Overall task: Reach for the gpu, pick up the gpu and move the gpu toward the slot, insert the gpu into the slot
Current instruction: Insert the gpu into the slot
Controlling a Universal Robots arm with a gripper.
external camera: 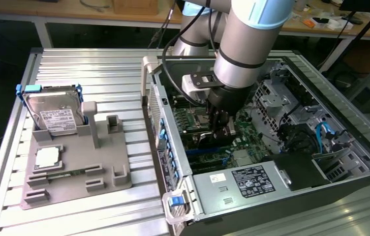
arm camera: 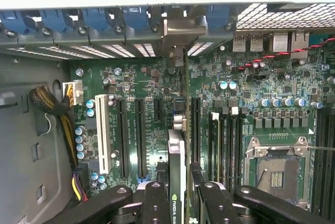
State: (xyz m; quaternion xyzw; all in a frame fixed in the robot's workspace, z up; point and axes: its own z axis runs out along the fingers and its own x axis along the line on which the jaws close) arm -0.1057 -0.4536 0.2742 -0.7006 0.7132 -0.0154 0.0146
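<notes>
Exterior view: I find the black fingers (external camera: 220,123) lowered inside the open grey metal computer case (external camera: 153,101), above its green motherboard (external camera: 188,120).

Wrist view: I note them clenched on the thin dark gpu card (arm camera: 176,150). It stands upright and edge-on between long black slots (arm camera: 140,137), with its silvery bracket (arm camera: 180,29) against the case's rear wall.

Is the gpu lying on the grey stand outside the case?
No, the gpu stands edge-on between the fingers, over the motherboard.

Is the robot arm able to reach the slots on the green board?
Probably yes. The arm is down inside the open case, its fingers holding the card right above the slots, nothing seen between.
</notes>
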